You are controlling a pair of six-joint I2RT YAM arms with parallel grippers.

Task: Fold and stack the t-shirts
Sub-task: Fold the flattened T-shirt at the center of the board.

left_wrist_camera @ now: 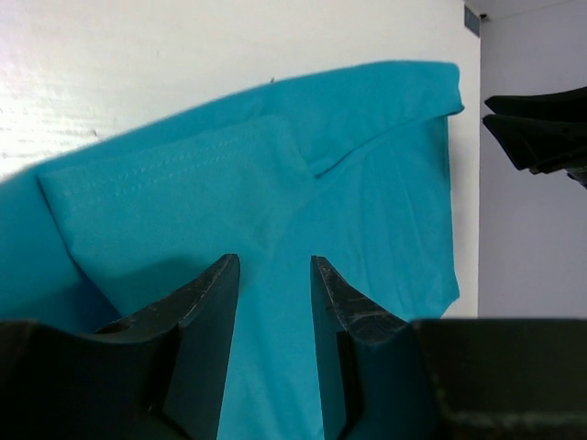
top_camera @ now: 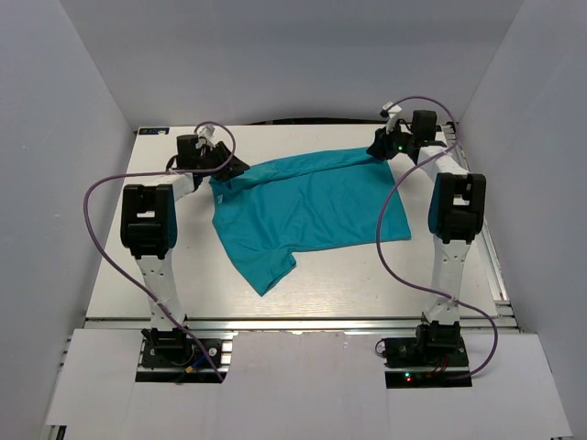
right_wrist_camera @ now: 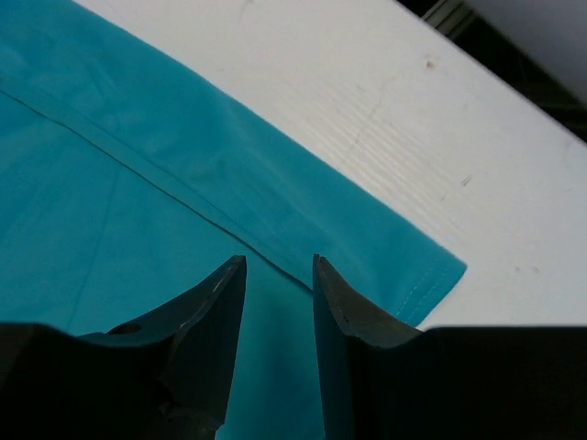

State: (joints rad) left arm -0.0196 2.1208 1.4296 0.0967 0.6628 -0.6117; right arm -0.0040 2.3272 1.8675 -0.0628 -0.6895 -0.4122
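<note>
A plain teal t-shirt [top_camera: 312, 206] lies spread and rumpled across the far half of the white table [top_camera: 367, 284], one sleeve pointing toward the near edge. My left gripper [top_camera: 237, 168] sits low at the shirt's far left corner. In the left wrist view its fingers [left_wrist_camera: 275, 261] stand partly apart astride teal t-shirt fabric [left_wrist_camera: 367, 165], beside a folded-over sleeve [left_wrist_camera: 174, 202]. My right gripper [top_camera: 378, 147] is at the shirt's far right corner. Its jaws [right_wrist_camera: 280, 261] also show a narrow gap over the t-shirt fabric [right_wrist_camera: 138, 183], just inside the hem.
Grey enclosure walls [top_camera: 73, 110] close in the table on the left, right and back. Purple cables loop off the left arm [top_camera: 101, 229] and the right arm [top_camera: 394, 247] over the table. The right arm's dark gripper [left_wrist_camera: 541, 128] shows at the left wrist view's right edge.
</note>
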